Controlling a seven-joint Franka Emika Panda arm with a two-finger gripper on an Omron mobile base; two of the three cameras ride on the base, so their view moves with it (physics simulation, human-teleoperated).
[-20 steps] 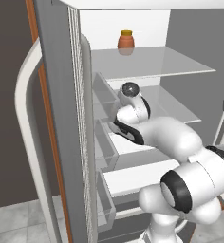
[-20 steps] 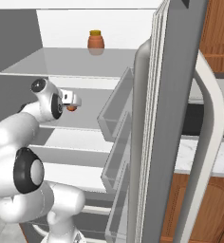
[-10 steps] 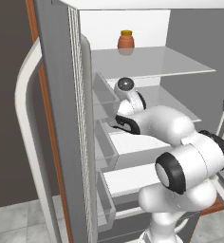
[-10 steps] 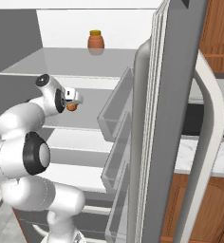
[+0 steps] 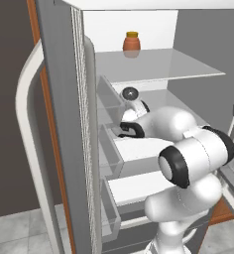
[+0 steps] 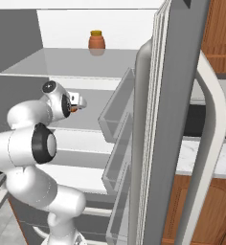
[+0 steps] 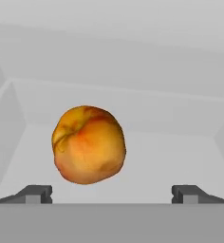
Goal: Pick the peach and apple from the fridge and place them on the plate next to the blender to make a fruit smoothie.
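The peach (image 7: 88, 144), yellow-orange with a red blush, sits on the middle shelf inside the fridge (image 5: 64, 124). It lies just ahead of my gripper (image 7: 112, 194), a little left of centre. The gripper is open, and its fingertips (image 7: 38, 193) stand wide apart on either side, not touching the fruit. In the right base view the gripper (image 6: 78, 102) reaches over the middle shelf with a speck of the peach (image 6: 74, 109) beside it. The arm's wrist (image 5: 130, 94) covers the hand in the left base view. The apple, the plate and the blender are out of view.
An orange-brown jar (image 5: 131, 41) with a yellow lid stands on the glass top shelf (image 6: 62, 64). Open fridge doors with bins (image 6: 117, 115) flank the arm on both sides. A counter (image 6: 215, 158) and wooden cabinets lie to the right.
The arm has stretched deeper into the fridge along the middle shelf, bringing the open gripper up to the peach. The jar has stayed put.
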